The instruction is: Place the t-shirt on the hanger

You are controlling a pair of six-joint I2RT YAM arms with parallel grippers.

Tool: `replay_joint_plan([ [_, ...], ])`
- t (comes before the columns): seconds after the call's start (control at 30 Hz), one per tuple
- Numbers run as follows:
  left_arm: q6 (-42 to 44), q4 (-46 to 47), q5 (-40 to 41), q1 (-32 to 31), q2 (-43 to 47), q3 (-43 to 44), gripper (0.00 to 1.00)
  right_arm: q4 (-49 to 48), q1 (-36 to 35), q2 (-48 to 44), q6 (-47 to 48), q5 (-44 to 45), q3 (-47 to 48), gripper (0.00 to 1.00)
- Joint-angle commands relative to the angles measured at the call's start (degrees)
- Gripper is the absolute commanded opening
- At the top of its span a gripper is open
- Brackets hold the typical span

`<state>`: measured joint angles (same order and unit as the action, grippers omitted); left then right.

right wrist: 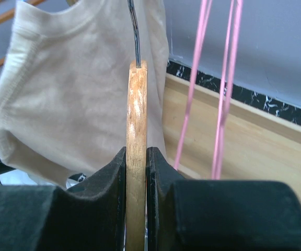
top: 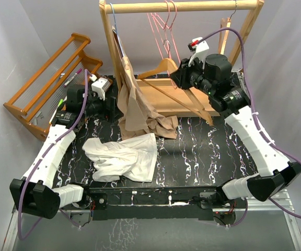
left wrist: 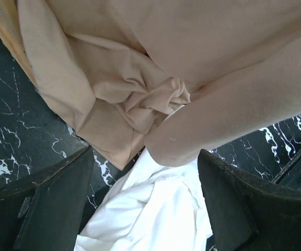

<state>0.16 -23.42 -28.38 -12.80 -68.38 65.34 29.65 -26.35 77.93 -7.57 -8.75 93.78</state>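
T-shirt (top: 123, 157) lies crumpled on the desk (top: 208, 146), not yet on the pink hanger (top: 167, 29), which hangs untouched from the rail (top: 192, 6). The left pincer (left wrist: 145, 157) gapes released above it, beside the beige garment (left wrist: 140, 52). The right pincer (right wrist: 136, 157) clenches a wooden hanger (right wrist: 136, 104).
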Motion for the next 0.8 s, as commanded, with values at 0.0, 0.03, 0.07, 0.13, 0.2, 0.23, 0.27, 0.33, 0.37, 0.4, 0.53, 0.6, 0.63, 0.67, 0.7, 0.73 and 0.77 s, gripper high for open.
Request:
replay_joint_plan([
  [0.0, -1.5, 3.1, -3.5, 2.5, 2.5, -1.2, 0.79, -9.4, -2.0, -0.3, 0.2, 3.5, 3.9, 0.08],
  [0.03, -1.7, 3.5, -3.9, 3.1, 2.6, -1.3, 0.79, -10.8, -2.3, -0.2, 0.0, 3.8, 3.7, 0.08],
  [0.07, -1.8, 3.7, -4.3, 3.7, 2.6, -1.4, 0.79, -11.6, -2.6, 0.2, -0.2, 4.1, 4.2, 0.08],
  [0.13, -1.9, 4.0, -4.7, 4.5, 2.4, -1.1, 0.79, -12.5, -3.8, 1.8, 0.1, 5.8, 6.2, 0.08],
  [0.2, -1.9, 4.1, -5.0, 5.0, 2.3, -1.0, 0.79, -14.2, -5.4, 3.6, 1.5, 8.6, 7.9, 0.08],
  [0.23, -1.8, 4.1, -5.1, 5.3, 2.3, -1.0, 0.79, -15.2, -6.0, 5.0, 2.0, 9.8, 8.8, 0.08],
  [0.27, -1.9, 4.3, -5.2, 5.4, 2.3, -1.1, 0.79, -16.3, -6.4, 6.0, 2.4, 10.9, 9.4, 0.08],
  [0.33, -1.7, 4.4, -5.4, 5.9, 2.7, -1.5, 0.79, -19.2, -7.1, 7.7, 3.3, 13.1, 10.1, 0.08],
  [0.37, -1.7, 4.6, -5.6, 6.3, 2.8, -1.8, 0.79, -20.5, -7.4, 8.5, 3.7, 13.8, 10.6, 0.08],
  [0.4, -1.7, 4.8, -5.9, 6.6, 3.1, -2.2, 0.79, -21.9, -7.8, 9.3, 4.2, 14.5, 11.0, 0.08],
  [0.53, -2.2, 5.9, -7.1, 7.7, 3.6, -3.5, 0.79, -26.6, -10.0, 11.8, 6.3, 17.9, 12.1, 0.08],
  [0.6, -2.5, 6.5, -7.7, 8.3, 3.7, -4.0, 0.79, -28.9, -10.6, 12.2, 6.9, 19.3, 12.1, 0.08],
  [0.63, -2.6, 6.7, -7.9, 8.5, 3.6, -4.2, 0.79, -30.1, -11.0, 12.2, 7.3, 20.0, 11.7, 0.08],
  [0.67, -2.6, 6.8, -8.0, 8.6, 3.6, -4.3, 0.79, -31.3, -11.4, 12.1, 7.6, 20.7, 11.4, 0.08],
  [0.7, -2.7, 6.9, -8.2, 8.8, 3.5, -4.3, 0.79, -32.7, -11.6, 12.1, 7.9, 21.3, 11.3, 0.08],
  [0.73, -2.7, 7.0, -8.4, 8.9, 3.4, -4.3, 0.79, -33.6, -11.7, 12.3, 8.2, 21.8, 11.2, 0.08],
  [0.77, -2.6, 7.1, -8.5, 8.9, 3.2, -4.4, 0.79, -34.6, -11.7, 12.4, 8.5, 22.3, 11.1, 0.08],
])
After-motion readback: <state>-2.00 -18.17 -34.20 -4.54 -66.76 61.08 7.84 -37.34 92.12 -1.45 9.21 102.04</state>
